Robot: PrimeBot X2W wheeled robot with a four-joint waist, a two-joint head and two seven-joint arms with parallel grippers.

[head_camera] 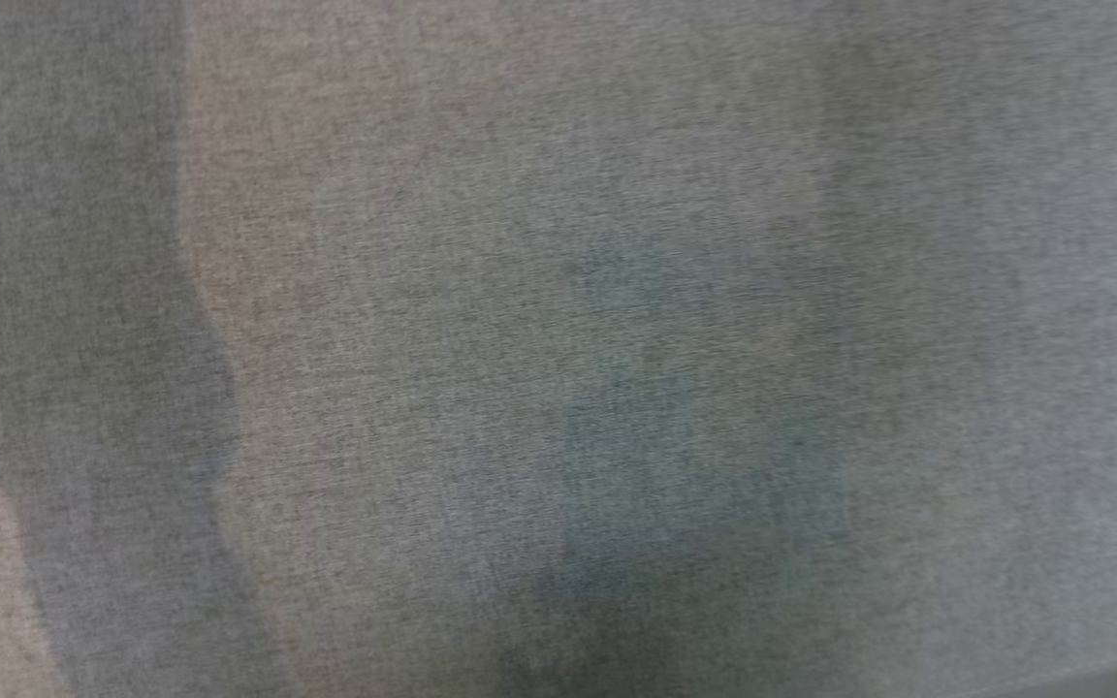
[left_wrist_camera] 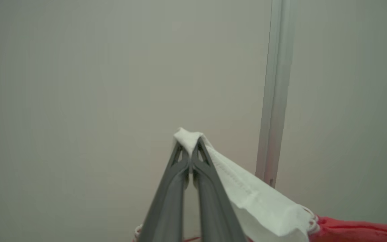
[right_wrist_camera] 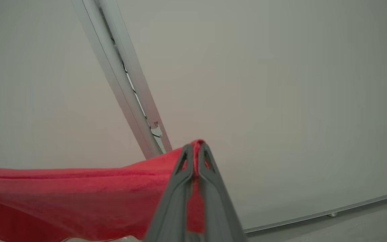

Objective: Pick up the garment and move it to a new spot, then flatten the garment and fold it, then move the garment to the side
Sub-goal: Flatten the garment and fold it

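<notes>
Left fingers (left_wrist_camera: 212, 195) clamped on white corner (left_wrist_camera: 188, 137), right fingers (right_wrist_camera: 175, 201) on red corner (right_wrist_camera: 198, 144); apparently one garment (right_wrist_camera: 62, 191).

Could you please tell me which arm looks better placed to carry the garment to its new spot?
Neither alone, I'd say: the left gripper is shut on the garment at a white corner, the right gripper on its red edge, with cloth apparently spanning between them, so both should move together.

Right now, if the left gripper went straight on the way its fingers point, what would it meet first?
Probably the plain pale wall. The left gripper, shut on a white corner of the garment, points at bare wall; the metal strip sits off to the side. Distance is unclear.
</notes>
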